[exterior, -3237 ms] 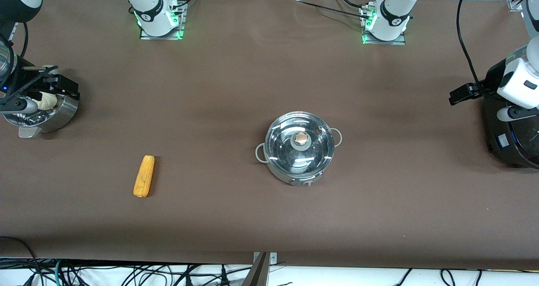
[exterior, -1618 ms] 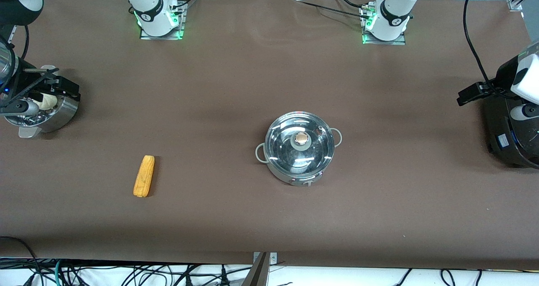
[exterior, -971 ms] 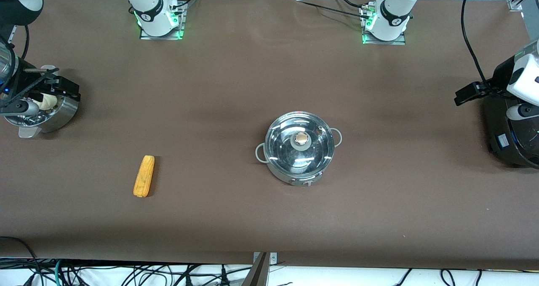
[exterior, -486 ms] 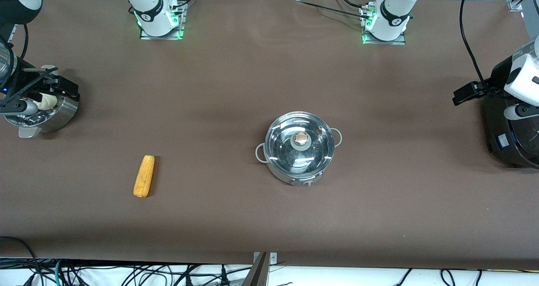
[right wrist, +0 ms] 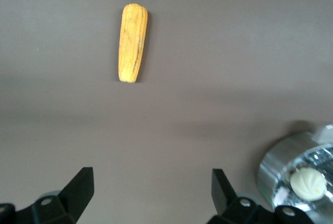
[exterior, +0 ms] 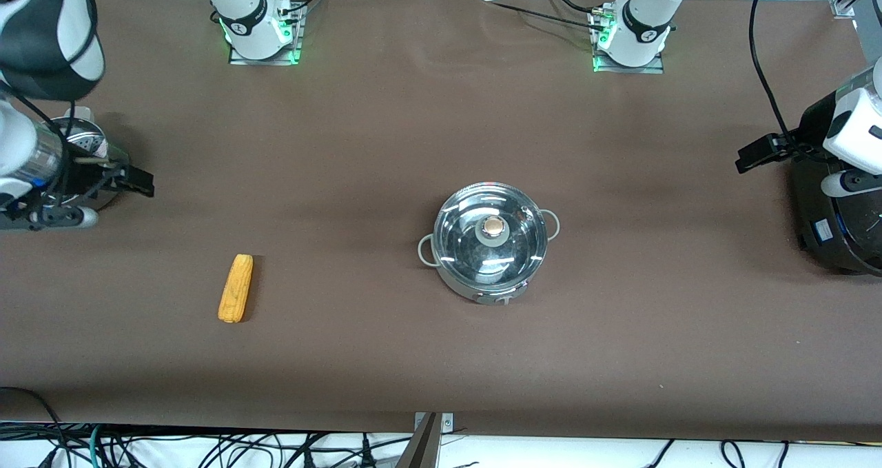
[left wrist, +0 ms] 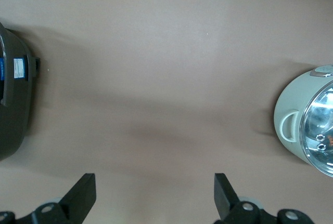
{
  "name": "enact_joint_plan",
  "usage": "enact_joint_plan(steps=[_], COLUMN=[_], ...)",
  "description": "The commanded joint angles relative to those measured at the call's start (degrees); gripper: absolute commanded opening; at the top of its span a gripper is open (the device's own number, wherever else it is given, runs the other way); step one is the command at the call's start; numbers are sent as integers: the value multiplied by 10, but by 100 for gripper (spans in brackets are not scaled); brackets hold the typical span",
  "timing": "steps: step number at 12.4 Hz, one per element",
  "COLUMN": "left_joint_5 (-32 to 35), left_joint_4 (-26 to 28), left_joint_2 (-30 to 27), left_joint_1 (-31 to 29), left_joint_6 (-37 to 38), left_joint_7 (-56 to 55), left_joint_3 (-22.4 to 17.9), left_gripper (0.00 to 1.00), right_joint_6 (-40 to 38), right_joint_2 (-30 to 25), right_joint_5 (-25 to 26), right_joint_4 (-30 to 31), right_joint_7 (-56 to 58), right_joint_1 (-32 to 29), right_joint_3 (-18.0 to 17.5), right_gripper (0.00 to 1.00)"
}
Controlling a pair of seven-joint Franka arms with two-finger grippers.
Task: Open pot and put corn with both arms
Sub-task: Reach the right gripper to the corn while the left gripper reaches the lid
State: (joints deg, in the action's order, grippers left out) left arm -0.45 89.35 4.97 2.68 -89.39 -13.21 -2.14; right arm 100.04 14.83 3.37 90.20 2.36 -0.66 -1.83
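Since half a second ago my right gripper (right wrist: 148, 187) has swung off the steamer (exterior: 93, 147) toward the corn (exterior: 236, 288), fingers spread; my left gripper (left wrist: 153, 193), also spread, waits by the black cooker (exterior: 837, 234). With the lid (exterior: 492, 230) on the pot (exterior: 482, 285) mid-table, grabbing corn first could stall me, and the cob may roll.

Yellow-orange corn (exterior: 236, 288), shiny steel pot (exterior: 491, 251), brown table (exterior: 386, 144).

robot lab, likely | bolted arm bases (exterior: 260, 35); floor cables (exterior: 207, 447)
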Motion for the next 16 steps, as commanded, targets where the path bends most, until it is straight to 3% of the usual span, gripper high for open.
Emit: enact_joint_plan(steps=[1,3,10,12,16], left_joint_5=[-8,-10,-17,-35,-86], left_joint_4=[-23,-22,-22,-26,-100], left_joint_2=[11,10,22,48,141], left_joint_1=[2,-5,17,48,104], left_joint_6=[6,6,9,7,5], left_joint_7=[8,12,7,-1,-86], left_joint_3=[-2,-3,9,24,27], left_gripper=[100,100,100,100,100], right_joint_6=[62,107,231,268,334], right_joint_2=[74,120,222,243,277], right_joint_5=[-19,-42,-43,-43,-42], right_joint_4=[-16,-15,-15,-15,-18], right_joint_7=[-3,-3,-3,-3,-3], right_joint_1=[13,17,17,17,17], right_joint_3=[-5,-4,-4,-4,-4], right_gripper=[100,100,100,100,100])
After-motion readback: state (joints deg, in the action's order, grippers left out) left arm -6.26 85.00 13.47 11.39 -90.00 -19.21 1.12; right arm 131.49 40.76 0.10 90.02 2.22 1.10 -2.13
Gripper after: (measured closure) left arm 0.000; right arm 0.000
